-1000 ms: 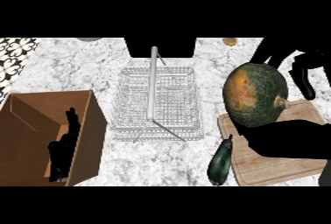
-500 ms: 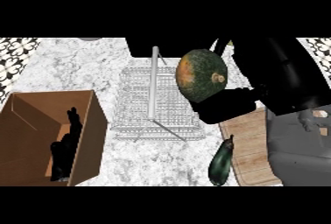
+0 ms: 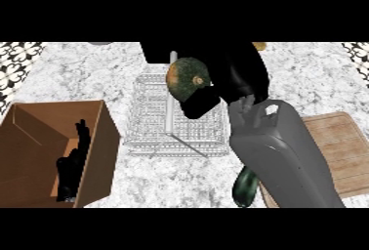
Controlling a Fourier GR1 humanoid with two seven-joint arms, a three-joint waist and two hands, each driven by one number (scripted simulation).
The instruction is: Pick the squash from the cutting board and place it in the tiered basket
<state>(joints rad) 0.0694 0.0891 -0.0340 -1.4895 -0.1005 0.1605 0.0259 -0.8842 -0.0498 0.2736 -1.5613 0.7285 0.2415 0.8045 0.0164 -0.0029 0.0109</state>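
One robot hand (image 3: pixel 236 73), the right, clasps the squash (image 3: pixel 187 78) over the tiered basket (image 3: pixel 148 122), forearm (image 3: pixel 281 156) partly covering the cutting board (image 3: pixel 342 141)

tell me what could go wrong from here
The squash, held in the right hand, hangs by the tiered basket's level handle bar; released here, it might strike the bar and roll out. It looks narrow enough for the wire basket, but it may still perch rather than settle. The grey forearm crosses above the zucchini and could nudge it when pulling back.
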